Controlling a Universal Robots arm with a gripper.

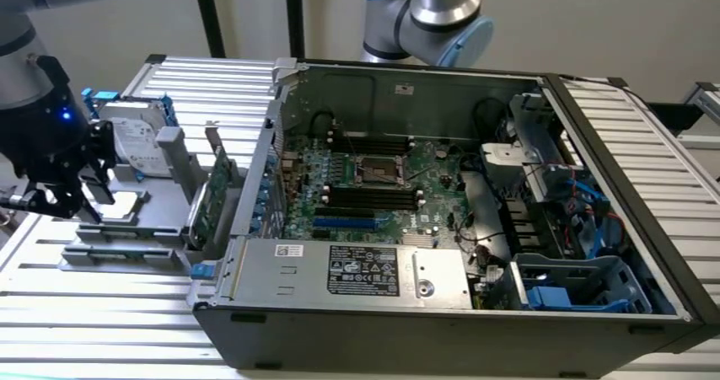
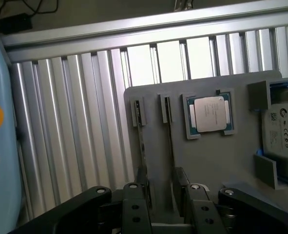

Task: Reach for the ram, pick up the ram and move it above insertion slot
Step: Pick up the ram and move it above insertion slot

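Observation:
Two rams stand on edge in the slots of a grey holder plate [image 2: 217, 161]: one ram [image 2: 169, 139] runs into the gap between my fingers, the other ram [image 2: 141, 141] runs toward one finger [image 2: 135, 204]. My gripper [image 2: 159, 180] is low over the plate and open, with the other finger [image 2: 195, 204] across the gap. In the exterior view the gripper [image 1: 62, 201] hangs over the holder [image 1: 124, 232] at the exterior view's left, outside the computer case [image 1: 450, 321]. The black memory slots [image 1: 372, 198] lie on the motherboard inside.
A processor chip [image 2: 211, 113] and a hard drive [image 2: 282, 134] sit on the same plate. A green expansion card [image 1: 214, 196] stands between holder and case. A second arm [image 1: 433, 18] rises behind the case. Ribbed aluminium table [image 2: 70, 122] surrounds the plate.

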